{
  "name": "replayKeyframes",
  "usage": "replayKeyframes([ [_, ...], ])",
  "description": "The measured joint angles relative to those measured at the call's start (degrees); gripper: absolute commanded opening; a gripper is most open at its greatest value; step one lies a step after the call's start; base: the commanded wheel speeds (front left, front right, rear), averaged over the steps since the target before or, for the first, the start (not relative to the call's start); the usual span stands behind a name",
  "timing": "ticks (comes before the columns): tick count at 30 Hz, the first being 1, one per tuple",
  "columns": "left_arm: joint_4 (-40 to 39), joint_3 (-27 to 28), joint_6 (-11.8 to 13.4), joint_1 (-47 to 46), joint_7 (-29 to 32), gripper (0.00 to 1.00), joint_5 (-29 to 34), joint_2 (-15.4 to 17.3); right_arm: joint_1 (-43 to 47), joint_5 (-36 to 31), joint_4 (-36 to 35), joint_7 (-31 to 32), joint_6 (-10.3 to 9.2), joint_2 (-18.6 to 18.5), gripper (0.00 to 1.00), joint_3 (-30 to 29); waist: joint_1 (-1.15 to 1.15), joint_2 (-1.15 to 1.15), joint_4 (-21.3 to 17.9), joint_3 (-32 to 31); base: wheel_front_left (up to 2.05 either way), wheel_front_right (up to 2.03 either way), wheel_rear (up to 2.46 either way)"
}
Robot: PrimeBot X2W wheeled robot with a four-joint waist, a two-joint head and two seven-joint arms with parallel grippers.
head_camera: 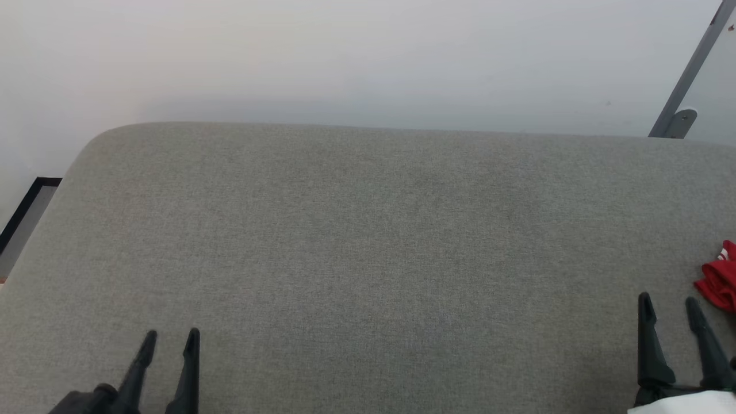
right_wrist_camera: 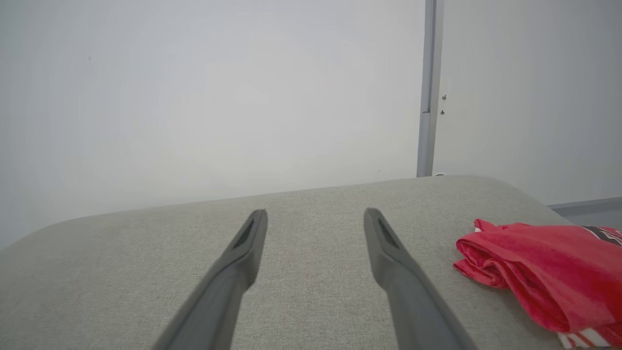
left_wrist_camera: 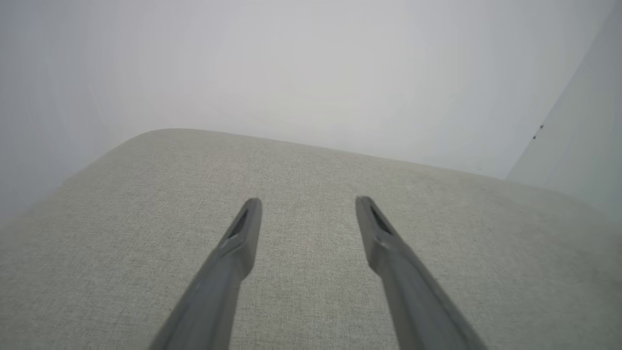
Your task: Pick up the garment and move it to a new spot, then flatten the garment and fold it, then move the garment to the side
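Note:
The red garment [head_camera: 720,279] lies bunched at the far right edge of the head view, mostly cut off by the frame. In the right wrist view the garment [right_wrist_camera: 549,272] is a crumpled red heap at the lower right, with a striped trim band at its bottom edge. My right gripper [head_camera: 670,308] stands open just left of it, apart from the cloth, and the right gripper [right_wrist_camera: 315,218] holds nothing. My left gripper [head_camera: 171,339] is open at the lower left, over bare fabric; the left gripper [left_wrist_camera: 307,206] is empty too.
A wide grey fabric surface [head_camera: 368,241] carries everything, with a rounded far edge against a pale wall. A grey metal post [head_camera: 687,75] rises at the back right. A dark-framed panel [head_camera: 26,213] sits off the left edge.

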Motion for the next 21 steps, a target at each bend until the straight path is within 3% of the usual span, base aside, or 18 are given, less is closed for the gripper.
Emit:
replayKeyframes([
  [7,3.2,-0.7,0.0,0.0,0.5,0.0,-0.8,-2.0,0.7,1.1,3.7,0.5,0.0,0.7,0.0,0.0,0.0,0.0,-0.1,0.0,0.0,0.0,0.0],
  [21,4.6,0.3,0.0,-1.9,3.9,0.0,-13.7,-3.3,-1.7,15.1,6.0,3.5,-0.01,0.8,0.0,0.8,0.0,0.0,-0.7,0.1,0.0,0.0,0.0],
])
